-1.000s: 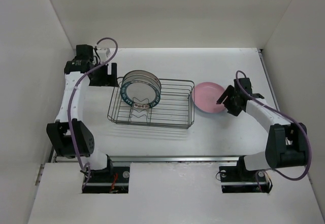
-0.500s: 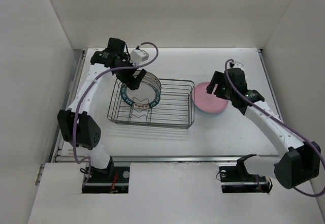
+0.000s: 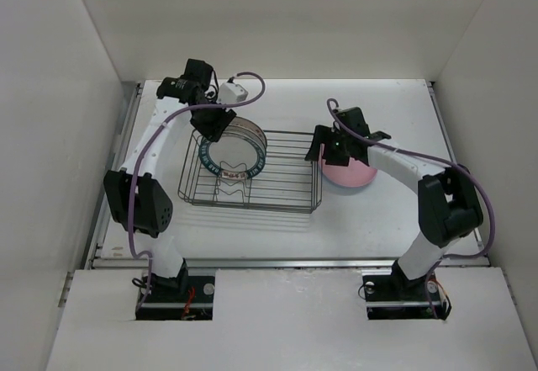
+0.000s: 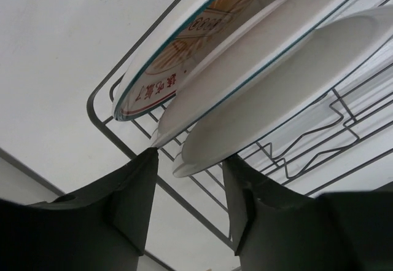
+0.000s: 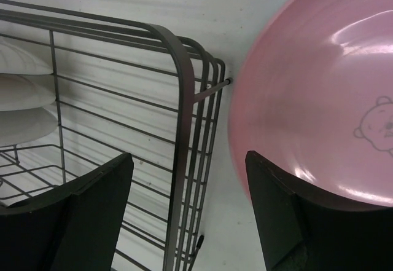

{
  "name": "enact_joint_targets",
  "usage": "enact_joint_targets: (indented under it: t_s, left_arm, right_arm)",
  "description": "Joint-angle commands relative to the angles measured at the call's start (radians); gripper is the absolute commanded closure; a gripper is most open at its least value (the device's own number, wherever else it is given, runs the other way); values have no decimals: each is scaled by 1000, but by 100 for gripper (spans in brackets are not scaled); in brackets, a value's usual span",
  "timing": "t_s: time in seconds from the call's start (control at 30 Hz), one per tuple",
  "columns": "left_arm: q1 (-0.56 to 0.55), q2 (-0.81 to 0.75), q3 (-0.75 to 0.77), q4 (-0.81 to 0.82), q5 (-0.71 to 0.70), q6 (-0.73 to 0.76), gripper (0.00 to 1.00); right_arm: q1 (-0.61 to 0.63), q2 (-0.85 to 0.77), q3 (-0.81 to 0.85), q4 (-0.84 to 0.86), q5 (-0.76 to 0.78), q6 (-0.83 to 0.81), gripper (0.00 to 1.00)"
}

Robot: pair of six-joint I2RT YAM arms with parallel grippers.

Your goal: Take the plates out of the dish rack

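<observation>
Dish rack (image 3: 252,206) is set mid-table, long axis left-right. Right gripper (image 5: 187,166) is held spread, gripping nothing, above the rack's right end and the pink plate (image 3: 357,175) laid flat just beside it. Remaining plates (image 3: 231,154) are stood on edge at the left end, faces turned nearward. Left gripper (image 4: 190,157) is placed astride their top rims; whether it is clamped cannot be told.

Robot lab: white-walled enclosure (image 3: 277,18), table-mounted arms (image 3: 139,148).

Pink plate (image 5: 319,99) beside dish rack (image 5: 182,99) end, white plates (image 5: 24,93) inside, right pincer (image 5: 187,160) fingers spread
</observation>
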Motion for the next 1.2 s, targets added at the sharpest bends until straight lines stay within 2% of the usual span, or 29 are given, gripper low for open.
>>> enact_joint_targets:
  t_s: [0.0,0.1,0.13,0.23,0.37,0.4,0.43,0.47,0.53,0.6,0.63,0.67,0.7,0.8,0.97,1.17]
  left_arm:
    - [-14,15,9,-31,49,-10,56]
    - [-14,-22,9,-22,65,-10,42]
    - [-14,-43,0,-22,79,-10,40]
    - [-14,-53,0,-22,121,16,38]
    - [-33,19,35,-92,121,61,47]
    - [-33,42,51,-112,121,61,52]
    - [-33,65,67,-150,121,61,61]
    - [-33,85,84,-170,135,70,64]
    - [-33,110,126,-198,153,70,66]
    - [-33,92,117,-171,153,46,57]
    - [-33,78,108,-131,123,37,44]
    - [-33,60,97,-109,109,26,44]
    - [-33,41,85,-86,93,26,33]
    - [-33,-29,52,-23,49,4,25]
    - [-33,-97,52,-14,61,4,24]
    - [-33,-86,29,-54,90,4,33]
  right_arm:
    - [16,-5,68,68,-61,15,21]
    - [16,-5,68,78,-61,15,29]
    - [16,-5,68,78,-70,15,35]
    - [16,-5,68,78,-70,15,39]
    - [25,15,68,87,-79,15,40]
    - [25,15,68,87,-79,15,40]
    - [25,15,68,87,-79,15,40]
    - [25,15,68,87,-79,15,40]
    - [25,24,68,87,-79,15,40]
    - [25,24,68,87,-79,15,40]
    - [25,24,68,87,-79,15,40]
    - [25,24,68,87,-79,15,40]
    - [25,24,68,87,-79,15,40]
    - [25,24,68,87,-79,15,40]
    - [25,33,68,78,-79,15,40]
    - [25,33,68,78,-79,15,40]
